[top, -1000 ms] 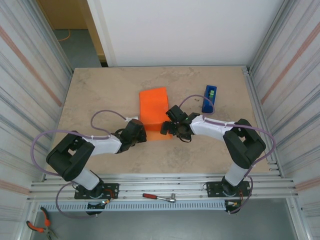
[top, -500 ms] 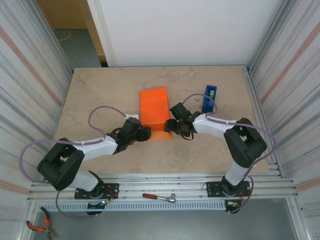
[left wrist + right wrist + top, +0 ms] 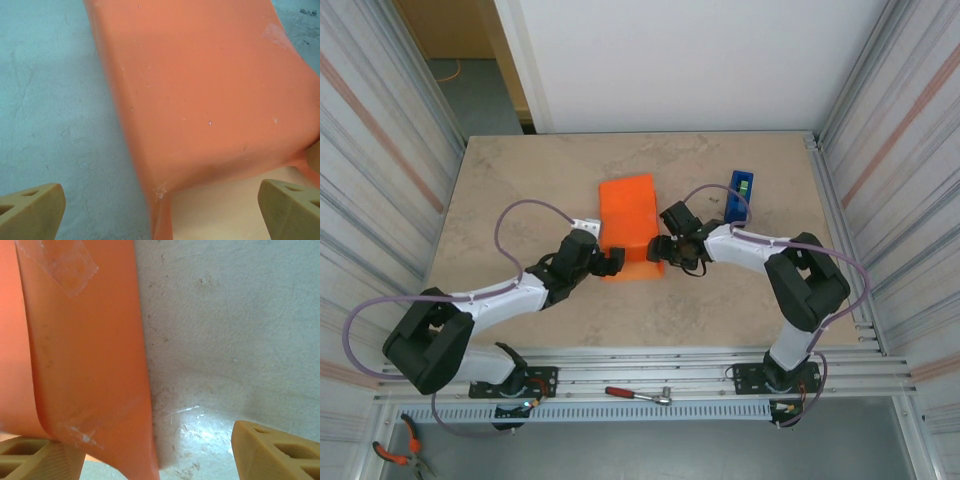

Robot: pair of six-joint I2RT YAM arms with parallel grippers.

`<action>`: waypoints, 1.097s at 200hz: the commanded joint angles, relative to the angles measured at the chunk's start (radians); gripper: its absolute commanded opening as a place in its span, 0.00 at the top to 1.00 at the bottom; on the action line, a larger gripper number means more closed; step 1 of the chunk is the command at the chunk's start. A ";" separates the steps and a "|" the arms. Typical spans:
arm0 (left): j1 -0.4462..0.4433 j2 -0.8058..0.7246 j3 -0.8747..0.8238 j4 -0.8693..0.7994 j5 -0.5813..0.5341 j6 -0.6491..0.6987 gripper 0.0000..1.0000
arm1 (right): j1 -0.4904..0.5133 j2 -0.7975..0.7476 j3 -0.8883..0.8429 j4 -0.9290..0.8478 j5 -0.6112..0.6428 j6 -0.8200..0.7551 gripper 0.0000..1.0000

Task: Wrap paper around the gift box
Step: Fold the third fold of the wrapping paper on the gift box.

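Orange-handled pliers (image 3: 398, 452) lie at the nearest corner, and a red-handled wrench (image 3: 638, 395) rests on the metal rail between the two arm bases.

Beyond them, on the mottled beige table (image 3: 520, 190), the left end effector (image 3: 613, 262) sits at the near left corner of the orange paper (image 3: 628, 222). In its wrist view its tan fingers (image 3: 32, 210) stand wide apart, one over bare table and one over a flat paper flap, gripping nothing.

The right end effector (image 3: 662, 248) is at the near right corner of the paper. Its fingers (image 3: 275, 450) are also spread: one touches the paper's lower edge, the other is over bare table, and nothing is clamped between them.

The paper is folded into a box-shaped parcel in the middle of the table, long side running away from the arms, covering whatever is inside. Clear tape (image 3: 70, 262) holds its right side.

Further right, well apart from the parcel, stands a blue tape dispenser (image 3: 739, 197).
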 commanded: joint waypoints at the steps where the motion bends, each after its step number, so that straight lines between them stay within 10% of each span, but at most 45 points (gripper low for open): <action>1: -0.001 0.030 0.024 0.016 -0.039 0.066 0.01 | -0.006 0.036 0.041 -0.009 0.005 -0.018 0.27; 219: -0.073 0.317 0.116 0.078 -0.227 -0.018 0.05 | -0.026 0.120 0.104 0.010 0.027 -0.003 0.50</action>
